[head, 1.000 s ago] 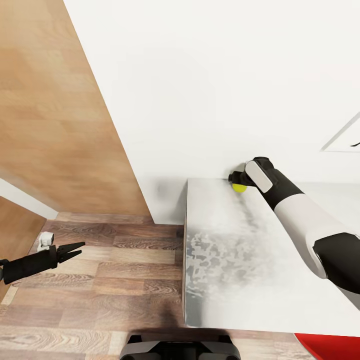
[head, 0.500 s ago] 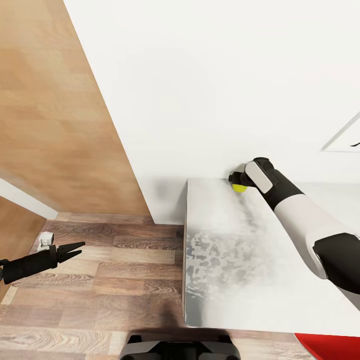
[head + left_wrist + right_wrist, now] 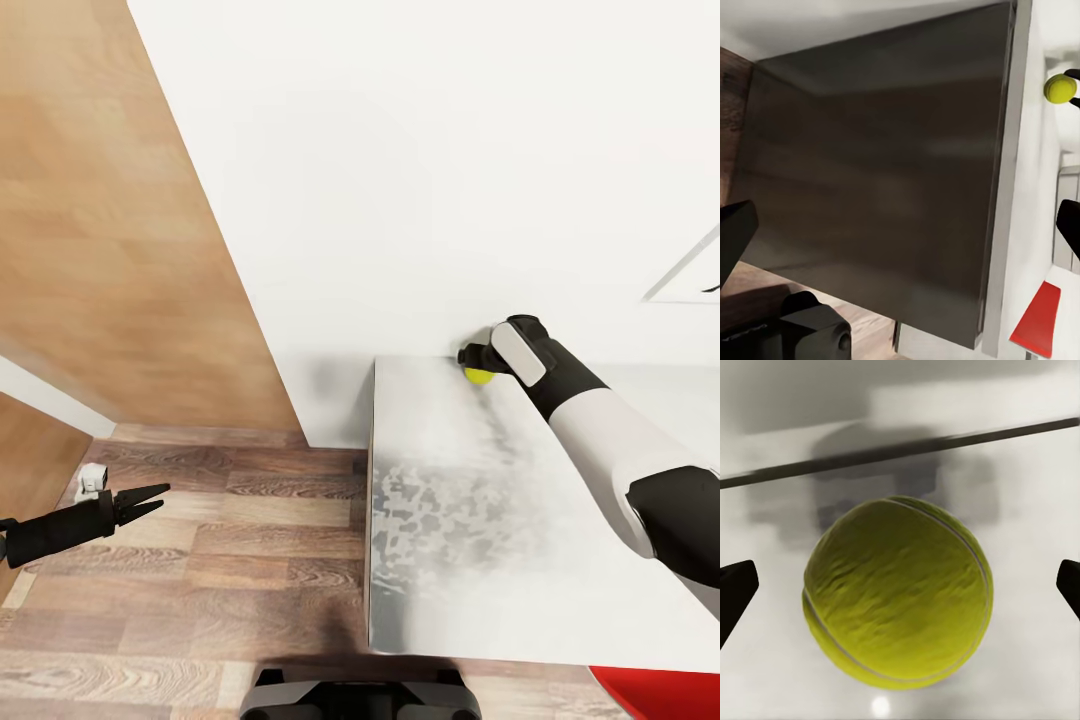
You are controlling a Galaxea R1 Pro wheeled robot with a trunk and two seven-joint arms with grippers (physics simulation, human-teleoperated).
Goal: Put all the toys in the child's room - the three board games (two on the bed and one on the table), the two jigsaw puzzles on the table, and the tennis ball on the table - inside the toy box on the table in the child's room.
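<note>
Nothing has moved in the last second. The head view looks just the same, and both arms are in the same spots. So the robot seems to be waiting, or lining up, right before it grabs.

The biggest thing is the white wall (image 3: 430, 170), with a brown wood panel (image 3: 110, 230) next to it and a plank floor (image 3: 200, 560) below. The table (image 3: 470, 520) has a white top that looks patchy grey near its edge. A bit of something red (image 3: 655, 692) peeks in at the bottom corner of the head view. I cannot tell what it is.

The right arm (image 3: 600, 440) reaches far over the table to the back edge by the wall. Its right gripper (image 3: 472, 362) is down at the ball (image 3: 479, 376). In the right wrist view the ball (image 3: 898, 592) sits big in the middle, on the table, with one dark fingertip (image 3: 735, 592) far out on each side. The fingers are wide apart and do not touch the ball yet. So the ball is between them, but not held.

The left gripper (image 3: 145, 499) hangs out over the floor, well away from the table. Its two thin fingers are spread a little and hold nothing.

The next step, I think, is to close the right fingers on the ball. A ball is round and can roll away, so the squeeze should be slow and even. The ball is not yet in the toy box, so that job is still to do.
</note>
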